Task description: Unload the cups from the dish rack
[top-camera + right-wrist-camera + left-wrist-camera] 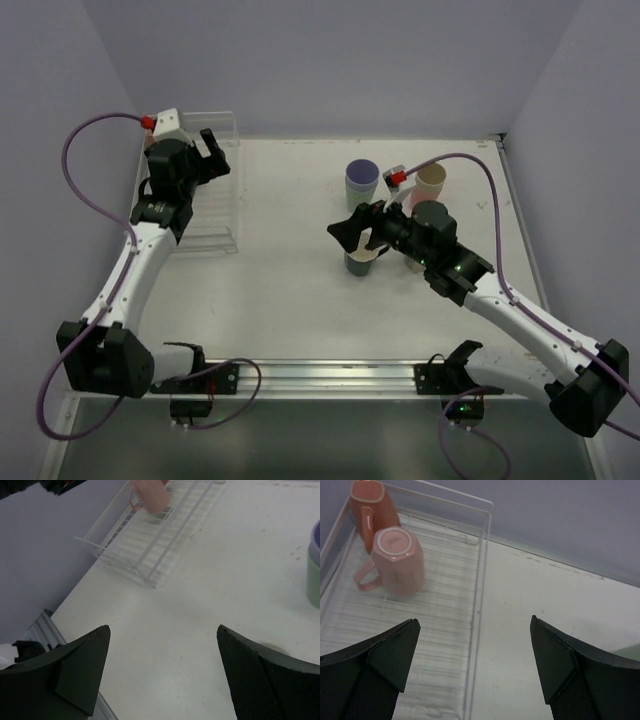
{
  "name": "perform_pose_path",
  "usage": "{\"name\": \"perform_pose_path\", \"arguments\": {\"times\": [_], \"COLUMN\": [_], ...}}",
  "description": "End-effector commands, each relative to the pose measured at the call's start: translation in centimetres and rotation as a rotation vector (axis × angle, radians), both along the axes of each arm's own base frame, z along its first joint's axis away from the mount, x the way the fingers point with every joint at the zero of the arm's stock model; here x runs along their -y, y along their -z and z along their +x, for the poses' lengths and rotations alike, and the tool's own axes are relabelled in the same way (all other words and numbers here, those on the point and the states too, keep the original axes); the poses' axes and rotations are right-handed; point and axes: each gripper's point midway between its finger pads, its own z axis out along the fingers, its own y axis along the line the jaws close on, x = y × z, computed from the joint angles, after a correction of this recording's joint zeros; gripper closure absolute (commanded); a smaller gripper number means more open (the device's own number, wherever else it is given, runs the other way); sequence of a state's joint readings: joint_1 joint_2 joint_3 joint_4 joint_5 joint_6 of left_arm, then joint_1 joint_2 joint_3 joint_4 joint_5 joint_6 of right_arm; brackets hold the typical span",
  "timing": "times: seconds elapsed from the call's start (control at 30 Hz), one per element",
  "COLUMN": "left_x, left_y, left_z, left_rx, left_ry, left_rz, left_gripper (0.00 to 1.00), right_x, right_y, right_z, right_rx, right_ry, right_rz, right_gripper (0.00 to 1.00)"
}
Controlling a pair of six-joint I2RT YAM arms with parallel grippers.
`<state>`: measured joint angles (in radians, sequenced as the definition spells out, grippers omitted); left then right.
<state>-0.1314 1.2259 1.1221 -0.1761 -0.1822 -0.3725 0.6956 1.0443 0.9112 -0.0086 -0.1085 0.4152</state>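
The dish rack (481,555) is white wire with clear walls. It holds a pink handled mug (400,566) and an orange mug (369,507), both upside down. My left gripper (475,655) is open and empty above the rack's right rim, short of the mugs. In the top view my left gripper (222,155) hovers over the rack (226,218) and the arm hides the mugs. My right gripper (352,232) is open and empty above the table, beside a grey-green cup (361,263). A purple cup stacked in a green one (361,181) and a beige cup (431,180) stand behind it.
In the right wrist view the rack (150,545) lies far ahead at the left with the pink mug (150,495) in it. The purple-over-green cup (314,565) is at the right edge. Walls close the table at the back and sides. A metal rail (330,375) runs along the near edge.
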Motion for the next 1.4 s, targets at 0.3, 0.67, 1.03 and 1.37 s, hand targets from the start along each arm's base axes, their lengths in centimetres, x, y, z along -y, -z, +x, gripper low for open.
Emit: {"name": "perform_pose_path", "arguments": {"times": [0.3,0.67,1.03,1.37], "left_x": [-10.8,-14.6,-14.9,-13.9], "left_y": [2.9,7.4,11.5,14.0], "left_z": [10.8,15.6,18.2,17.3], "left_rx": [-0.040,-0.154,-0.223,-0.237], "left_ry": [-0.212,-0.254,-0.216,-0.176], "left_rz": [0.169,0.310,0.305,0.269], "left_gripper": [0.00,0.00,0.00,0.12], "right_x": [-0.7,-2.5,-3.9,-4.1], "right_y": [0.4,1.8,2.1,2.1], "right_z": [-5.7,-6.2,-5.9,-5.6], "right_rx": [-0.043,-0.082,-0.099,-0.108], "right_ry": [-0.153,-0.245,-0.288,-0.272], "right_rz": [0.215,0.186,0.169,0.167], "right_gripper": [0.10,0.10,0.12,0.12]}}
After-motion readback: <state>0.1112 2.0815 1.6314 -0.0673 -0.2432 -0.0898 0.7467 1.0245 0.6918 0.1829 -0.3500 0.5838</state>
